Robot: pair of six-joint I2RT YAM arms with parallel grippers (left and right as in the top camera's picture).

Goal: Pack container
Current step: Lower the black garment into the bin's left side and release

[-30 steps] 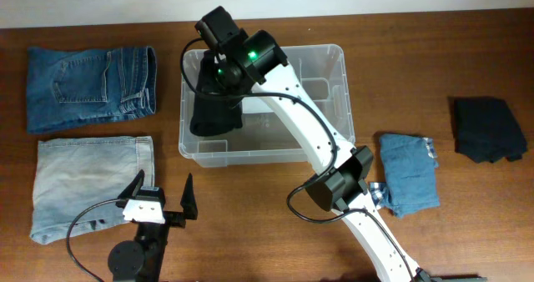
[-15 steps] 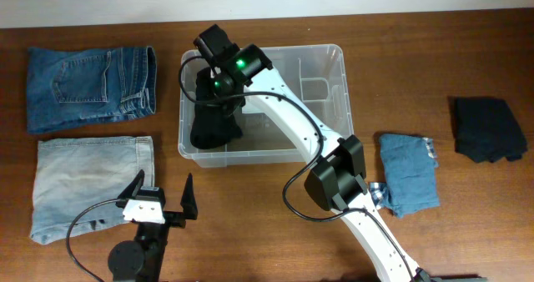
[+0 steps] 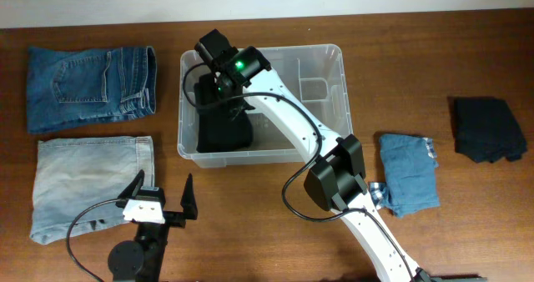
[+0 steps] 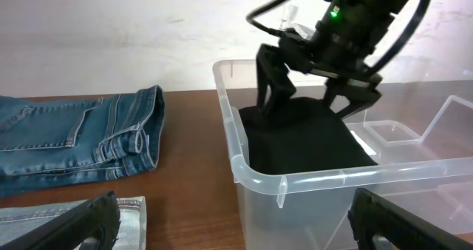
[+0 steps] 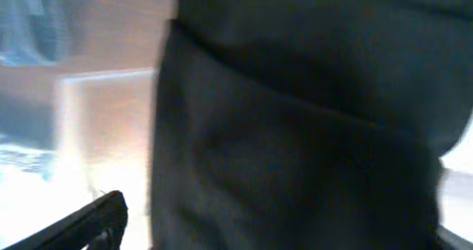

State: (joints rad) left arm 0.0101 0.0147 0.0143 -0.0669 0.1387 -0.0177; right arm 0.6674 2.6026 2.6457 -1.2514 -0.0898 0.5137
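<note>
The container [image 3: 342, 90] is a clear plastic bin at the table's middle; in the left wrist view its near rim [image 4: 244, 169] fills the right half. A folded black garment [image 3: 224, 130] lies in its left part, also seen from the left wrist [image 4: 303, 143]. My right gripper [image 3: 219, 98] reaches down into the bin and stands open just above the garment, fingers [image 4: 270, 80] spread either side of its top. From the right wrist the black garment [image 5: 295, 132] fills the frame between the spread jaws of the right gripper [image 5: 273, 231]. My left gripper [image 3: 161, 200] is open and empty near the front edge.
Folded dark blue jeans [image 3: 90, 86] lie at the back left, and light denim [image 3: 88, 182] lies in front of them beside the left arm. A blue folded garment [image 3: 409, 172] and a black one [image 3: 488, 129] lie right of the bin.
My right gripper has opened and let go of the black garment, which now lies lower and flatter in the container. The left arm has not moved.
</note>
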